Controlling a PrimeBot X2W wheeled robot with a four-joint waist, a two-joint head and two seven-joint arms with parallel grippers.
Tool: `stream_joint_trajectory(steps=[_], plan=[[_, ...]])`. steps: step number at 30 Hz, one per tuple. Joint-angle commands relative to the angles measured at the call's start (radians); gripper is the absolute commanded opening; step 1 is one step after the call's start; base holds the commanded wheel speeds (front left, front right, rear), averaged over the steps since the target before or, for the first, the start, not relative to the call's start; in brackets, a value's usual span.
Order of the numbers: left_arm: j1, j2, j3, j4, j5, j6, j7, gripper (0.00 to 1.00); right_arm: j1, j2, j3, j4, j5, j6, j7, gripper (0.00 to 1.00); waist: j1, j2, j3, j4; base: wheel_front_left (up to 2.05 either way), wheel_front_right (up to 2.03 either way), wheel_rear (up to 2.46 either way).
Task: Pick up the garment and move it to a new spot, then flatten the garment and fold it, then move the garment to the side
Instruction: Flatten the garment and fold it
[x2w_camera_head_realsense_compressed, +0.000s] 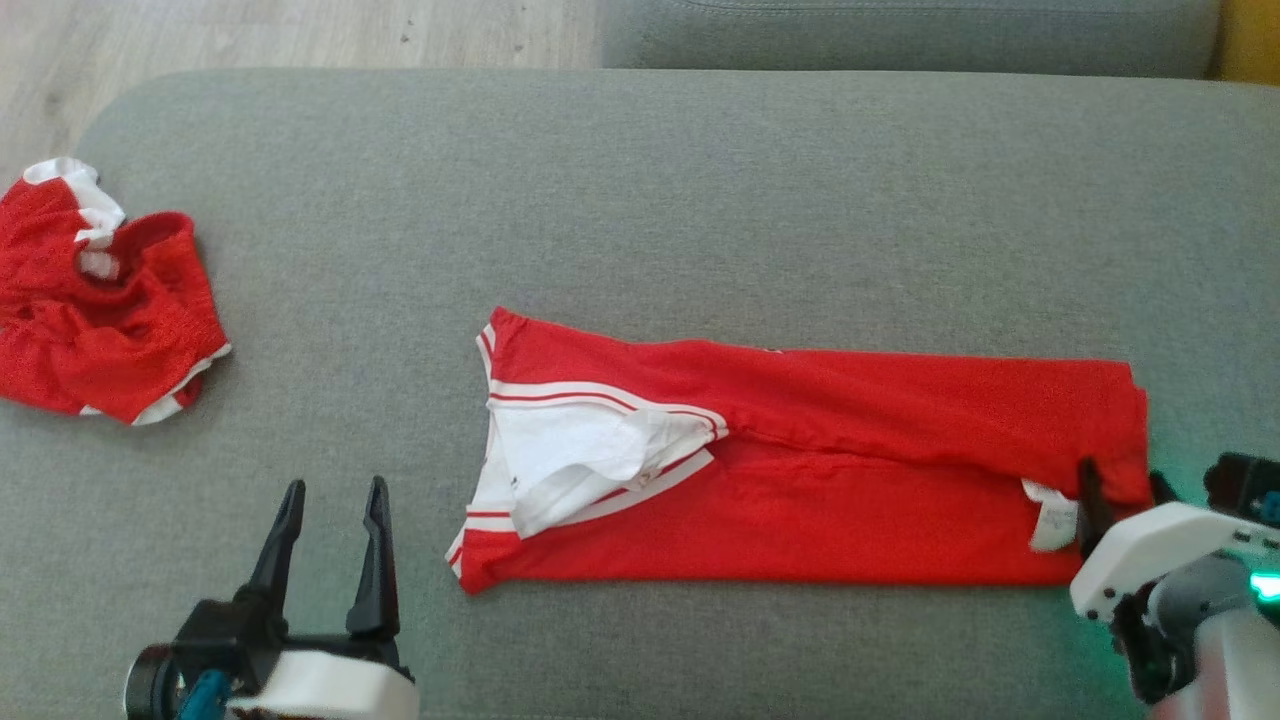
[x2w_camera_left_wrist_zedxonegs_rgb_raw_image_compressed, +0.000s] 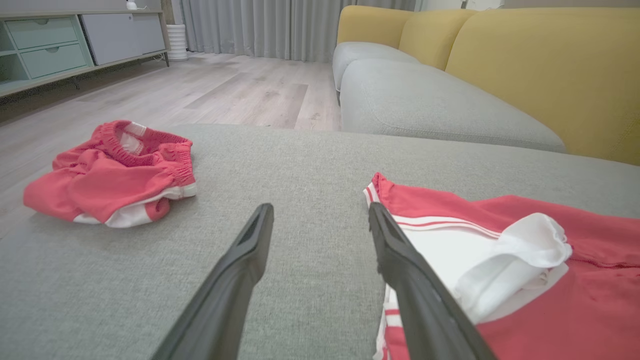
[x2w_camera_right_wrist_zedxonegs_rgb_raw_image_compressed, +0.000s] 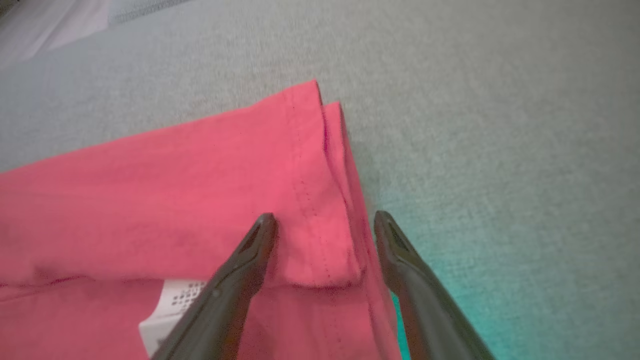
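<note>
Starting at the left edge of the head view, a crumpled pair of red shorts is seen on the grey cushion, well apart from the work. At the lower left the left gripper is held low over bare cushion, its fingers spread and nothing between them. In the left wrist view the same open fingers are pointed past the garment's near corner, with only grey fabric framed between them.

The garment, a red top folded into a long strip, is laid across the centre and right of the head view. Its long axis runs left to right across the frame. The end with the white trim is turned toward the left gripper and lies just to that gripper's right, apart from it.

At the far right end, the right gripper is placed against the hem, beside a small white label. In the right wrist view its fingers are seen parted on either side of the stitched hem edge, with the cloth lying flat beneath them and not pinched.

Each end of the strip is thus matched to its own arm: the hem to the right, the trimmed end to the left. A further fold is judged to need one end carried along the long axis onto the other. The right gripper is the nearer to its end, already at the cloth. The left would first have to be shifted rightward to reach the trimmed corner.
</note>
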Motion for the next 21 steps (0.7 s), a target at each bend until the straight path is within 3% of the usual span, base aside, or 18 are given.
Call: stream_joint_trajectory(steps=[1,3,5,7,14,21], plan=[[-0.009,0.012,0.044,-0.031,0.012,0.005,-0.011,1.00,-0.009,-0.007,0.022,0.000,0.000,0.004,-0.013,1.00,0.0000,-0.0001,0.000,0.007,0.00,0.00,0.00],[-0.006,0.013,0.047,-0.032,0.013,0.006,-0.011,1.00,-0.011,-0.006,0.022,0.030,0.005,0.004,-0.010,1.00,0.0000,-0.0001,-0.002,0.009,0.00,0.00,0.00],[-0.002,0.014,0.049,-0.033,0.014,0.006,-0.011,1.00,-0.018,-0.006,0.024,0.056,0.009,0.004,-0.006,0.36,0.0000,-0.0001,-0.006,0.008,0.00,0.00,0.00],[-0.001,0.016,0.051,-0.034,0.017,0.007,-0.012,1.00,-0.029,-0.005,0.029,0.076,0.012,0.004,-0.002,0.00,0.0000,-0.0001,-0.008,0.004,0.00,0.00,0.00],[0.002,0.014,0.050,-0.038,0.021,0.006,-0.012,1.00,-0.077,-0.018,0.018,0.077,0.032,0.004,0.003,0.00,0.0000,-0.0001,-0.016,-0.029,0.00,0.00,0.00],[-0.002,0.002,0.044,-0.032,0.021,-0.001,-0.012,1.00,-0.096,-0.120,-0.060,-0.016,0.043,0.004,0.042,0.00,0.0000,-0.0001,-0.018,-0.084,0.00,0.00,0.00]])
